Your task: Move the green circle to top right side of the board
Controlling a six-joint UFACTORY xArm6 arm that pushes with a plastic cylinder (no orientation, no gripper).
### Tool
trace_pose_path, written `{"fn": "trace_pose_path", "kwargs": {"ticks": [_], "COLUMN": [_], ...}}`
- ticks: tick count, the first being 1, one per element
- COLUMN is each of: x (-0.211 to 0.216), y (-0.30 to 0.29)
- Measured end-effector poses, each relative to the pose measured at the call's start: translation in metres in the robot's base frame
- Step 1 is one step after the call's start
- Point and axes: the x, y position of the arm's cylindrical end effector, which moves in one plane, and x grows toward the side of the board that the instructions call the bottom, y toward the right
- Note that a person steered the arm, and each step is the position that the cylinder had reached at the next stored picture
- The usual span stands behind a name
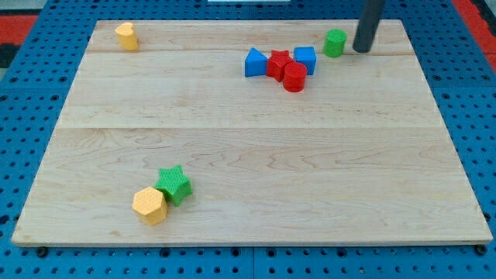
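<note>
Green circle [335, 43]: sitting near the board's [248, 194] top edge, toward the top right corner, just right of a blue and red cluster [283, 64]. My tip [361, 49]: a bare rod with no fingers, holding nothing, standing just right of the circle. Step judged nearly finishing; any further nudge rightward is calling for rounding to the circle's left side.

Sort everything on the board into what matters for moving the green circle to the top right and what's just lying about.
Job: green circle; my tip, just to its right; board.

Lying about: blue triangle, red star, red cylinder, blue cube, yellow block, green star, yellow hexagon.
</note>
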Motion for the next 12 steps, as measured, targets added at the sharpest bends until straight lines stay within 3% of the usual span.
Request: {"fn": "trace_pose_path", "kwargs": {"ticks": [4,5,6,8,10,12], "x": [-0.019,-0.049,-0.051,-0.049,-0.022,0.027], "y": [-0.108,-0.103,-0.079,-0.088,-0.103,-0.194]}}
